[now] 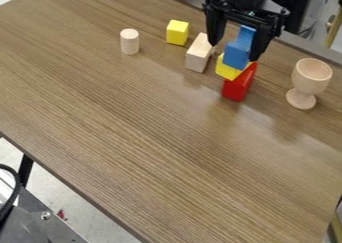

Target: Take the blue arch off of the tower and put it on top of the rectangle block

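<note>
My gripper (234, 50) hangs over the tower at the upper right, open, with one finger on each side of the blue arch (236, 56). A gap shows between the left finger and the arch. The arch tops the tower, resting on a yellow block (228, 70), with a red block (238, 88) at the bottom. Just left of the tower lies the plain wooden rectangle block (198, 54), its far end close to the left fingertip. Part of the arch's upper end is hidden under the gripper.
A yellow cube (177, 33) and an upright wooden cylinder (129, 41) stand to the left of the rectangle block. Right of the tower is a wooden goblet (309, 82). The brown table (153, 137) extends toward the camera, and its back edge runs behind the gripper.
</note>
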Controlling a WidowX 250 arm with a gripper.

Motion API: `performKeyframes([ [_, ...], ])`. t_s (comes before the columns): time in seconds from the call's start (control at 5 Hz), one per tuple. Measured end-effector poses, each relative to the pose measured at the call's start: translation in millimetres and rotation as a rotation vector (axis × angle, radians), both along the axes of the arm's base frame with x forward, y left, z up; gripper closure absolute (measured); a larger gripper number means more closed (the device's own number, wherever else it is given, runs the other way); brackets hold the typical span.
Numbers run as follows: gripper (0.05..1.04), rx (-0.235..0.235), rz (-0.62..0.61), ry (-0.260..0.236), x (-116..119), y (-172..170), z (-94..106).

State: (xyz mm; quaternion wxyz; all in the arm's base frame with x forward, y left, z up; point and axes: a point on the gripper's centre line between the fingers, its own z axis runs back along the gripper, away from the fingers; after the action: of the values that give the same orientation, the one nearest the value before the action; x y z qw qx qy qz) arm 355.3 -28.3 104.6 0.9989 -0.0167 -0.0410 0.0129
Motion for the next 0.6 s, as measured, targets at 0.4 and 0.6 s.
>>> performKeyframes([
  [0.4,0.411,-0.02,0.021,0.006,-5.2,-2.6,-10.6],
  [0.6,0.52,-0.028,0.021,-0.013,-6.1,-3.1,-4.7],
])
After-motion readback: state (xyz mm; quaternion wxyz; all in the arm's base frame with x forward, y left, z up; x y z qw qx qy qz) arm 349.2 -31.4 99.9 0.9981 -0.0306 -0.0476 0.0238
